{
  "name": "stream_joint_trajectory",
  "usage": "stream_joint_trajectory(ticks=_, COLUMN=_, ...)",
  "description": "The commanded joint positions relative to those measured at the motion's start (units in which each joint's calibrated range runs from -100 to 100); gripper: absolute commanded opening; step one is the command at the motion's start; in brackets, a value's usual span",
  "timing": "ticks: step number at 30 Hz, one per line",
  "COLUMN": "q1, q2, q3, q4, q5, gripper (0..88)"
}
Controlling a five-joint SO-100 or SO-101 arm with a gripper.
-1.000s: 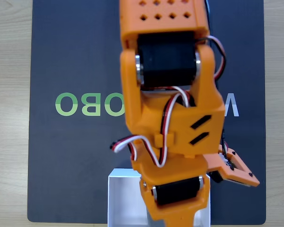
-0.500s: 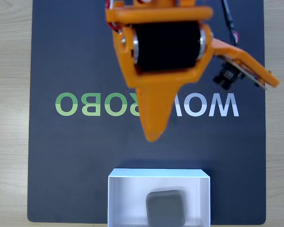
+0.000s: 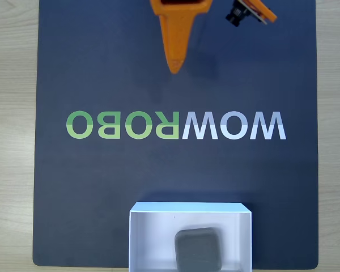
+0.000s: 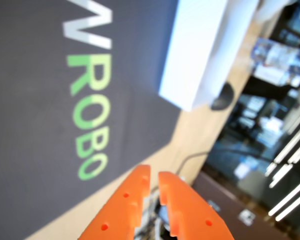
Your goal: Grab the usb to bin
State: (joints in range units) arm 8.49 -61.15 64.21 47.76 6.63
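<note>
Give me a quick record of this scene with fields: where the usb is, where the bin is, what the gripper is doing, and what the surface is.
usb: lying flat inside the bin, toward its lower middle in the fixed view
bin: white open-top box at the mat's bottom edge
gripper: orange, fingers nearly together, holding nothing, at the top of the fixed view, away from the bin
surface: dark mat with WOWROBO lettering, on a light wooden table

Fixed view: the usb (image 3: 198, 247), a small flat matte grey square block with rounded corners, lies flat inside the bin (image 3: 153, 238), right of centre and near its lower wall. The bin, a white open-top rectangular box with thin walls, sits upright at the bottom edge of the dark mat. Wrist view: the bin (image 4: 200, 55) appears blurred.
</note>
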Motion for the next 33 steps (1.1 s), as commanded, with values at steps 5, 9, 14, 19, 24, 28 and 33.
stream_joint_trajectory(ticks=5, q1=-0.1, q2=-23.8, q3=20.8, q4=4.5, q5=-0.1, gripper=1.8)
stream_joint_trajectory(ticks=9, q1=0.2, q2=-34.0, q3=23.9, q4=15.5, q5=-0.2, gripper=1.7)
stream_joint_trajectory(ticks=14, q1=0.0, q2=-38.2, q3=25.9, q4=25.1, q5=-4.2, gripper=1.7)
stream_joint_trajectory(ticks=19, q1=0.5, q2=-38.0, q3=27.3, q4=26.2, q5=-6.2, gripper=1.7)
stream_joint_trajectory(ticks=24, q1=0.6, q2=-38.0, q3=27.4, q4=26.1, q5=-6.2, gripper=1.6)
stream_joint_trajectory(ticks=28, q1=0.5, q2=-38.0, q3=27.4, q4=26.1, q5=-6.2, gripper=1.7)
stream_joint_trajectory(ticks=33, q1=0.5, q2=-38.0, q3=27.4, q4=26.1, q5=-6.2, gripper=1.7)
